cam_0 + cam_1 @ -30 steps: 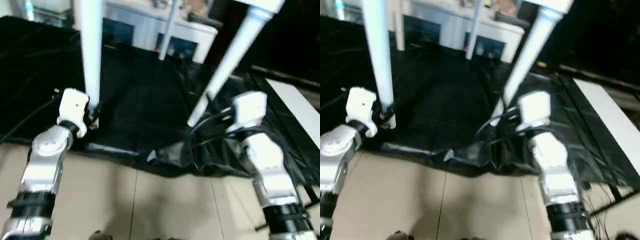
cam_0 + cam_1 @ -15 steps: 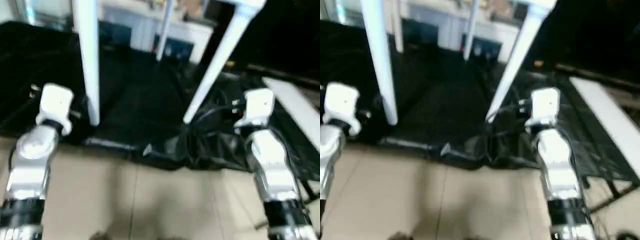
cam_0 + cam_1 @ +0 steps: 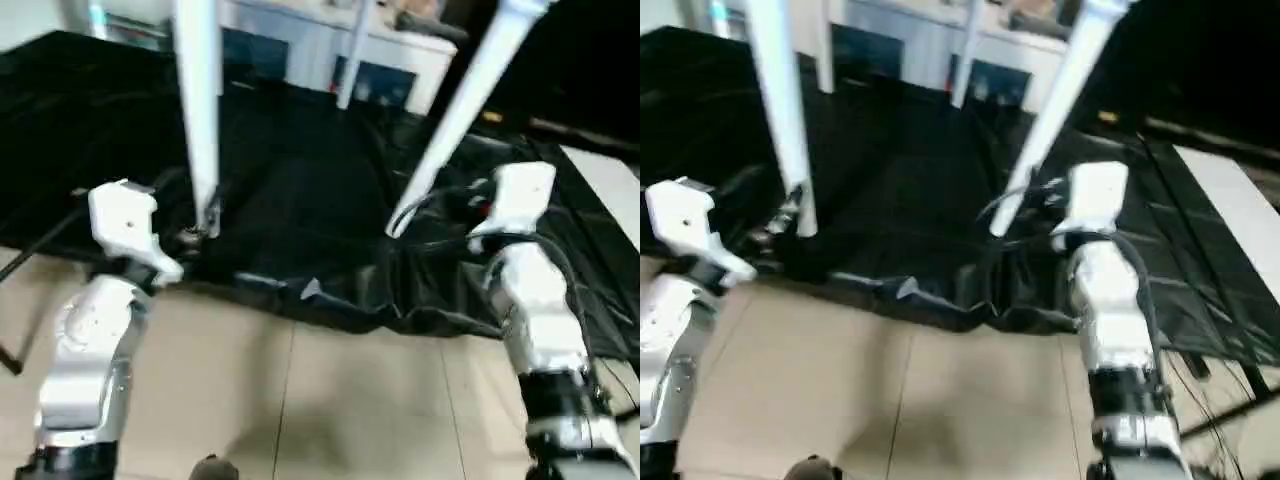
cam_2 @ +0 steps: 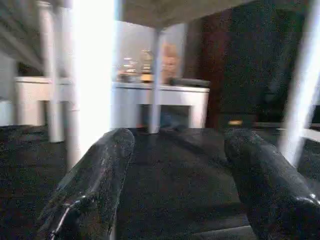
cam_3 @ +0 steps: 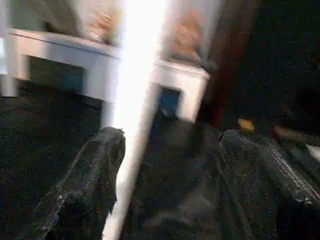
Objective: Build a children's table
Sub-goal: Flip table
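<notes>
The children's table stands upright on a black sheet, its tabletop mostly out of view above; the underside shows in the left wrist view. The near left leg and near right leg are long white tubes. My left gripper is open beside the foot of the left leg, with nothing between its fingers. My right gripper is open close to the right leg, which runs between its fingers, near one of them.
A white cabinet with open gaps beneath its top stands behind the table, with a far leg in front of it. The sheet's crumpled edge meets tan floor tiles. A white board lies at the right.
The view has shifted. My left gripper opened wider and rose a little, and is still beside the foot of the near left leg. My right gripper stays beside the right leg.
</notes>
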You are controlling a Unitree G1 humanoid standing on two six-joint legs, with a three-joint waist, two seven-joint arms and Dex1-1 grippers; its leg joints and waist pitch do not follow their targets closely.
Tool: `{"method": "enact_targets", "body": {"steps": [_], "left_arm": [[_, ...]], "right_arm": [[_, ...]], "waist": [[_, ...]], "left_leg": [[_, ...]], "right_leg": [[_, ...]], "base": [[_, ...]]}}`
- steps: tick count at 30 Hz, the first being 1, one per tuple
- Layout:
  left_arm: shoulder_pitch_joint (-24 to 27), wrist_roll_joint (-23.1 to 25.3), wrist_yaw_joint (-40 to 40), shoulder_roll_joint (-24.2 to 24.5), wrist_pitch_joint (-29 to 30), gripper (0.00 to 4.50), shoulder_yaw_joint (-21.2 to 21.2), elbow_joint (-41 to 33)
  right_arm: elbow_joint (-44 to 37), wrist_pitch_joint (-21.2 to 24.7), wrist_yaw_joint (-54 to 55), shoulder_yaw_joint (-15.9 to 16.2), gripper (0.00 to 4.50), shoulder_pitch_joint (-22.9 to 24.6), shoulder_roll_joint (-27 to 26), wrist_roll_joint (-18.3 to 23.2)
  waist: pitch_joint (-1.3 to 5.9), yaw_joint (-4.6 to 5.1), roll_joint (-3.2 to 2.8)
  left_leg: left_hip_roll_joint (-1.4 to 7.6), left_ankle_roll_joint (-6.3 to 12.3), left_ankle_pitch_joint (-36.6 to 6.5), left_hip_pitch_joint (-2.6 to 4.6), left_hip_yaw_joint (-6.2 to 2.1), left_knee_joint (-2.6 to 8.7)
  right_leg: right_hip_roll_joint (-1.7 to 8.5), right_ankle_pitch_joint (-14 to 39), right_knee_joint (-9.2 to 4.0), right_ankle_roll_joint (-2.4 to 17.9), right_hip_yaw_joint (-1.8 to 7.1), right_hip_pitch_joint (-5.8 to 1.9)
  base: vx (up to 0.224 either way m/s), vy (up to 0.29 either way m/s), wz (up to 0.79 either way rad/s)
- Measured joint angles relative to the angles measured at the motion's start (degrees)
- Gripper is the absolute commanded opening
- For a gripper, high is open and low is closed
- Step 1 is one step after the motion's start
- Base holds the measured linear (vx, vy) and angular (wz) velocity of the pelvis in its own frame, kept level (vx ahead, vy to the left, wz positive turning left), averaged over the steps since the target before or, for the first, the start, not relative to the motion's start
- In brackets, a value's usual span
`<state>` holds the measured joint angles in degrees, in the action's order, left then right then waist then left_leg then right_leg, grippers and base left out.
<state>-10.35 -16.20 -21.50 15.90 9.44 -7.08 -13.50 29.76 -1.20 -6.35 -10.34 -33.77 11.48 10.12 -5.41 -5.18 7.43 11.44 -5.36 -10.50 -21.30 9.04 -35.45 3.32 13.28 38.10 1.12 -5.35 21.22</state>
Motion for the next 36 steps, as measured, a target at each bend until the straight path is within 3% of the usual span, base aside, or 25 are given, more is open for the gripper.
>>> {"method": "enact_targets", "body": {"steps": [2,8,13,16,21,31,36], "left_arm": [[0.4,-0.8,-1.5,0.4,2.0,3.42,1.4,-2.1],[2.0,-6.7,-5.5,4.5,9.0,3.42,3.6,-10.5],[3.8,-9.0,-6.6,5.9,12.8,3.42,4.3,-15.3],[5.9,-9.0,-6.5,6.8,14.9,3.42,4.3,-17.8],[8.2,-9.8,-5.9,8.1,16.8,3.42,4.0,-19.7],[7.7,-9.8,-6.5,8.7,16.8,3.42,4.7,-19.7],[7.1,-8.8,-6.8,9.2,16.5,3.42,4.9,-19.0]], "right_arm": [[10.8,-0.8,-0.4,-1.9,3.34,-7.0,1.2,1.2],[28.1,-0.6,-13.1,-4.7,3.34,-17.7,3.5,4.9],[33.7,0.7,-20.6,-5.6,3.34,-20.9,4.0,5.7],[38.6,0.4,-23.4,-5.6,3.34,-24.6,4.7,5.3],[41.5,-1.0,-30.1,-4.7,3.34,-26.3,5.9,4.4],[42.4,-3.3,-49.3,2.2,3.34,-24.7,5.2,-0.7],[42.4,-6.7,-50.1,3.9,3.34,-23.3,4.4,-2.0]], "waist": [[-0.23,0.51,-0.34],[-0.78,0.66,-0.82],[-2.25,0.34,-0.74],[-3.41,0.89,-0.37],[-4.27,1.16,0.36],[-4.28,0.53,0.34],[-4.25,0.02,0.31]], "left_leg": [[0.00,0.04,0.0,-0.29,0.13,-0.01],[0.32,1.06,0.8,-1.29,0.55,0.17],[0.32,1.21,0.8,-1.65,0.76,0.21],[0.34,1.18,0.8,-1.58,0.83,0.27],[0.36,1.12,0.9,-1.64,0.88,0.38],[0.39,1.39,1.0,-1.66,0.97,0.40],[0.42,1.28,1.0,-1.62,1.00,0.39]], "right_leg": [[0.01,-0.3,-0.13,0.1,0.12,0.47],[-0.23,-0.4,-0.04,0.5,0.21,1.68],[-0.22,-0.4,-0.11,0.5,0.34,2.07],[-0.22,-0.4,-0.08,0.6,0.42,2.12],[-0.22,-0.5,-0.09,0.6,0.42,2.23],[-0.21,-0.4,-0.14,0.7,0.43,2.22],[-0.20,-0.5,-0.09,0.8,0.42,2.21]], "base": [[0.000,0.000,0.00],[0.000,0.000,0.00],[0.000,0.000,0.00],[0.000,0.000,0.00],[0.000,0.000,0.00],[0.000,0.000,0.00],[0.000,0.000,0.00]]}}
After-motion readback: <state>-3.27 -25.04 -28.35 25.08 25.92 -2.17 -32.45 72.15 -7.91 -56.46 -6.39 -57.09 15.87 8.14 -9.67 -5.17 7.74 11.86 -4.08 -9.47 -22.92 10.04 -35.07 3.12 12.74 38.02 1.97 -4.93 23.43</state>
